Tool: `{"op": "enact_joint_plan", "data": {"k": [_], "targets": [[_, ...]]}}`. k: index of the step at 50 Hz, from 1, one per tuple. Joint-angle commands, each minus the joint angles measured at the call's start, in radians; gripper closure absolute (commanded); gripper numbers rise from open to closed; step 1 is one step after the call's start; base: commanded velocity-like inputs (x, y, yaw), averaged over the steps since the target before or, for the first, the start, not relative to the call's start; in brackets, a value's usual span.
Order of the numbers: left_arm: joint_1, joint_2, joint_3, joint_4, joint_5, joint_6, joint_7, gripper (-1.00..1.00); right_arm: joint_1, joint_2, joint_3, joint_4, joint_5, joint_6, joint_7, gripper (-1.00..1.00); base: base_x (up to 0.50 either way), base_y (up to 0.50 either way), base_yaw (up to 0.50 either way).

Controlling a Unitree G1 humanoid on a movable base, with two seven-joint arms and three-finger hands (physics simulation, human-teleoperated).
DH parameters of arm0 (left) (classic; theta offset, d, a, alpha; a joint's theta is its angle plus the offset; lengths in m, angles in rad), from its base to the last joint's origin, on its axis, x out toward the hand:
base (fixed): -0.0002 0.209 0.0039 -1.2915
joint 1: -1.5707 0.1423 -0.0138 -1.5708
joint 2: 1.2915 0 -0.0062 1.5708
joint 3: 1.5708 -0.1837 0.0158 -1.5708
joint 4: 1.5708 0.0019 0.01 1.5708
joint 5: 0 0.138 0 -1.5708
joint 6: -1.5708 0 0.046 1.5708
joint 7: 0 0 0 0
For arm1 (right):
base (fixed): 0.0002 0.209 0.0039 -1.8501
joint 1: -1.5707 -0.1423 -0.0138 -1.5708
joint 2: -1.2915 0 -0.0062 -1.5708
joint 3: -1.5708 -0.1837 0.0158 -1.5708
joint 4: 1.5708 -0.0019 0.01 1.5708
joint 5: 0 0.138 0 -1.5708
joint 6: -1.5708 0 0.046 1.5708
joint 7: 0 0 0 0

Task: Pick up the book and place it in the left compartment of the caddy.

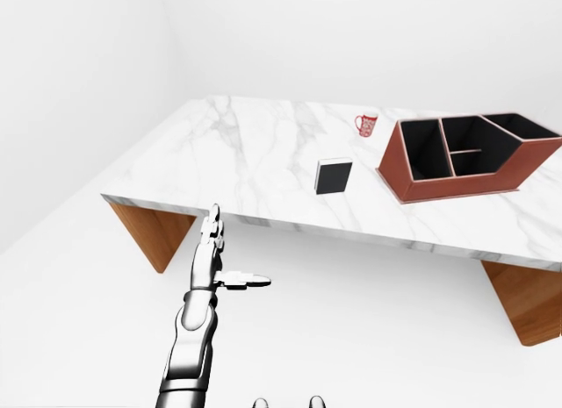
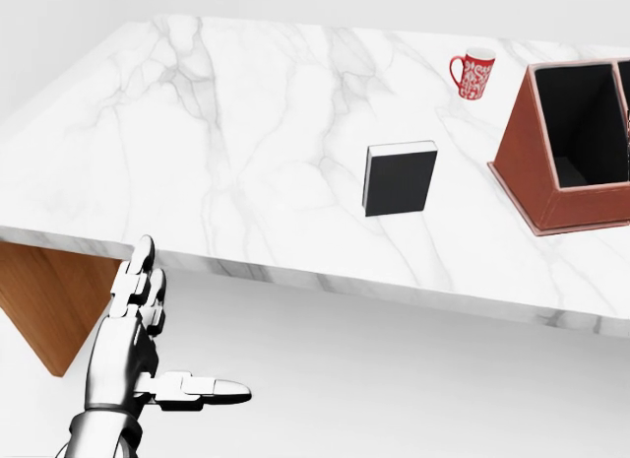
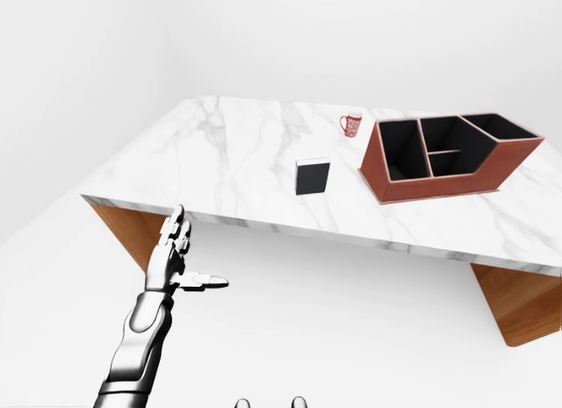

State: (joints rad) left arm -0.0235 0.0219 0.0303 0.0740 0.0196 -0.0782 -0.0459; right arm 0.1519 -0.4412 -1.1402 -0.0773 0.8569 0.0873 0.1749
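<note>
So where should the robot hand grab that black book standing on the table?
Probably across its front and back covers, coming down from above. The book stands upright on the marble table, cover facing the robot, with bare table all round, so nothing blocks the fingers. The left robot hand is open and well short of it.

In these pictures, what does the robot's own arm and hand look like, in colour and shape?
Only the left arm shows. It is shiny silver-grey metal, built of rounded, tapering segments with darker joints. The left hand is the same chrome colour, with several segmented fingers and a thumb held out sideways, ending in rounded tips. No cables, sleeves or markings are visible. The right hand is out of view.
</note>
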Motion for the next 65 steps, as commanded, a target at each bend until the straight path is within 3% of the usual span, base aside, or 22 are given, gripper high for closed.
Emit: {"op": "enact_joint_plan", "data": {"k": [1, 20, 22, 26, 29, 33, 65], "targets": [[0.002, -0.001, -0.002, -0.008, 0.000, 0.007, 0.000, -1.00, -0.002, 0.000, 0.001, 0.004, -0.002, 0.000, 0.002, -1.00, 0.00, 0.00, 0.20], [-0.001, 0.001, -0.001, 0.005, 0.004, -0.009, -0.002, -1.00, 0.003, 0.002, -0.003, -0.005, 0.000, 0.000, 0.002, -1.00, 0.00, 0.00, 0.20], [0.007, -0.002, -0.007, -0.020, 0.011, 0.010, 0.002, -1.00, 0.003, 0.000, -0.006, -0.009, 0.004, 0.000, 0.000, -1.00, 0.00, 0.00, 0.20], [0.008, -0.001, -0.006, -0.017, 0.011, 0.006, 0.000, -1.00, 0.001, 0.001, -0.006, -0.008, 0.005, 0.000, 0.002, -1.00, 0.00, 0.00, 0.20], [0.016, -0.003, -0.011, -0.041, 0.015, 0.021, 0.001, -1.00, 0.002, 0.003, -0.007, -0.010, 0.006, 0.000, 0.002, -1.00, 0.00, 0.00, 0.20], [0.003, 0.000, -0.004, 0.003, 0.012, -0.009, -0.002, -1.00, 0.004, 0.004, -0.007, -0.011, 0.006, 0.000, 0.003, -1.00, 0.00, 0.00, 0.20], [0.006, 0.001, -0.001, -0.006, 0.008, -0.002, -0.001, -1.00, -0.002, 0.007, 0.007, -0.002, -0.026, 0.000, -0.006, -1.00, 0.00, 0.00, 0.10]]}}
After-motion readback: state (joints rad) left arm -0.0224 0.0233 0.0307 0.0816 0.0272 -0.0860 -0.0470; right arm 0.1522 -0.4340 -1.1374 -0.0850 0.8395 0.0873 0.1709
